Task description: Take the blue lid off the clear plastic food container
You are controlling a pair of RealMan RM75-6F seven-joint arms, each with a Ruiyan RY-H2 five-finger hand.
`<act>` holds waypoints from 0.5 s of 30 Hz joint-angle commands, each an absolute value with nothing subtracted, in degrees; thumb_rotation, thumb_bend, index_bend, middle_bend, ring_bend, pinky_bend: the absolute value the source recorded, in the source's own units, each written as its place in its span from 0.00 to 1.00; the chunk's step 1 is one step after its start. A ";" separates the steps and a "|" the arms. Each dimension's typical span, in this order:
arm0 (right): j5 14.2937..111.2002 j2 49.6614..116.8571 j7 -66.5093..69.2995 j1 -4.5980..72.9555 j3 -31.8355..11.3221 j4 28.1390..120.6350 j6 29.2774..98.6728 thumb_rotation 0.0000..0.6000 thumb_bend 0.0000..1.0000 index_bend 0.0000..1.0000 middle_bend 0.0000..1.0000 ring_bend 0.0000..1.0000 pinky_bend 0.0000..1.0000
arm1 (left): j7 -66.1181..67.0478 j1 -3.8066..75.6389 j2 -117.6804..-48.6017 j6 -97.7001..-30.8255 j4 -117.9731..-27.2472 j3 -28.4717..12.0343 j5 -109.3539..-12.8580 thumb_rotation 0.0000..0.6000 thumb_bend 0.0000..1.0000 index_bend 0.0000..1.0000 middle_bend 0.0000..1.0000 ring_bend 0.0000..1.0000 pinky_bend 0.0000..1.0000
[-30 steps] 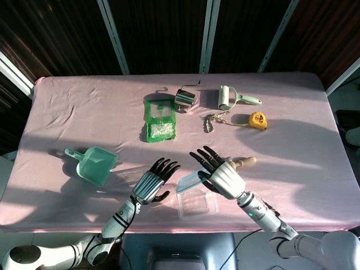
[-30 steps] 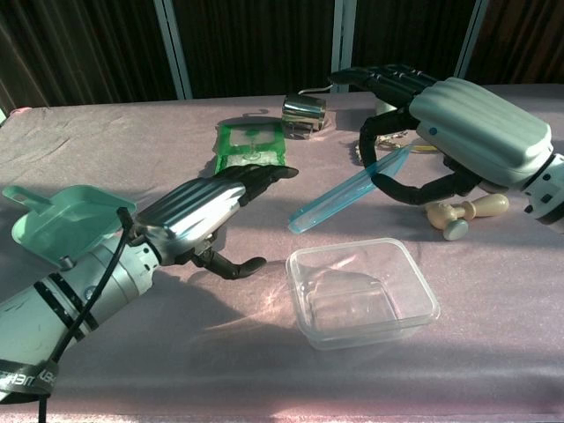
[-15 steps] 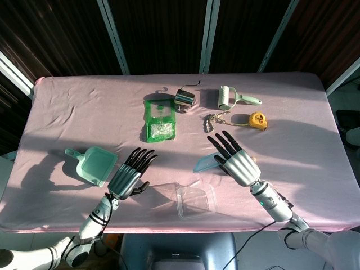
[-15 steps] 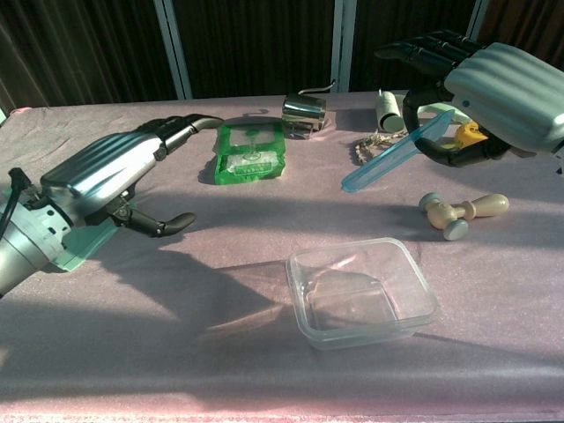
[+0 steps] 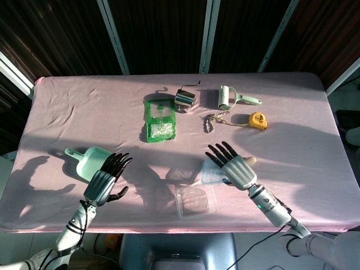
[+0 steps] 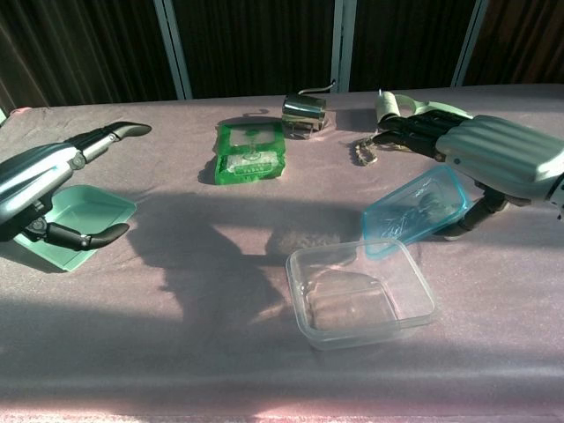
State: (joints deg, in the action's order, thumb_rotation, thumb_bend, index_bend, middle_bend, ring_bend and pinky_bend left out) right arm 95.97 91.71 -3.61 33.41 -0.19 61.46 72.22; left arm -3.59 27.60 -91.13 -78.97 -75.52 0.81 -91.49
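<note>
The clear plastic food container (image 5: 196, 201) (image 6: 363, 293) stands uncovered near the table's front edge. Just behind its right side, my right hand (image 5: 236, 169) (image 6: 493, 159) holds the blue lid (image 5: 212, 173) (image 6: 416, 210), fingers over the top and thumb beneath. The lid is tilted, its low edge close to the container's far rim; I cannot tell if they touch. Well to the left, my left hand (image 5: 104, 183) (image 6: 44, 189) hovers with fingers apart and nothing in it, over the near edge of the green dustpan.
A green dustpan (image 5: 90, 163) (image 6: 75, 220) lies at the left. Further back are a green packet (image 5: 160, 120), a metal cup (image 5: 184, 98), a lint roller (image 5: 228, 97), a chain (image 5: 212, 120) and a yellow tape measure (image 5: 258, 120). A wooden stamp (image 5: 251, 160) peeks from behind my right hand.
My right hand has carried the lid right, then lowered it beside the container's far right. My left hand has drawn back to the left, away from the container, over the dustpan.
</note>
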 commanded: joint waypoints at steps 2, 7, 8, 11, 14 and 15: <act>94.27 83.28 -6.00 31.59 2.03 70.59 69.33 1.00 0.15 0.00 0.00 0.00 0.00 | -6.39 24.77 -89.26 -82.19 -75.80 2.29 -92.82 1.00 0.29 0.00 0.00 0.00 0.00; 91.46 75.04 -11.97 29.92 3.64 79.69 66.10 1.00 0.11 0.00 0.00 0.00 0.00 | -6.97 22.36 -87.12 -84.86 -77.14 3.92 -94.61 1.00 0.29 0.00 0.00 0.00 0.00; 90.98 73.28 -12.31 29.49 4.13 81.79 65.66 1.00 0.11 0.00 0.00 0.00 0.00 | -6.55 21.90 -86.38 -85.24 -77.83 4.23 -94.82 1.00 0.29 0.00 0.00 0.00 0.00; 89.14 67.05 -12.66 26.63 5.94 89.05 66.54 1.00 0.10 0.00 0.00 0.00 0.00 | -2.30 19.81 -81.64 -84.78 -82.25 6.02 -93.73 1.00 0.30 0.00 0.00 0.00 0.00; 86.40 61.62 -14.72 20.78 7.40 95.60 72.60 1.00 0.10 0.00 0.00 0.00 0.00 | 5.13 17.12 -74.07 -82.14 -90.14 8.56 -89.16 1.00 0.32 0.00 0.00 0.00 0.00; 86.01 60.81 -15.16 18.58 7.49 96.97 75.81 1.00 0.09 0.00 0.00 0.00 0.00 | 6.46 16.11 -72.53 -82.49 -91.91 8.96 -88.11 1.00 0.32 0.00 0.00 0.00 0.00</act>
State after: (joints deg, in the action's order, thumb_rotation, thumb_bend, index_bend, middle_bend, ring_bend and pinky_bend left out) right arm 88.96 65.04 -12.76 24.77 5.61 91.40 69.25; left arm 0.61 19.20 -78.56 -83.84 -85.53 6.56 -91.95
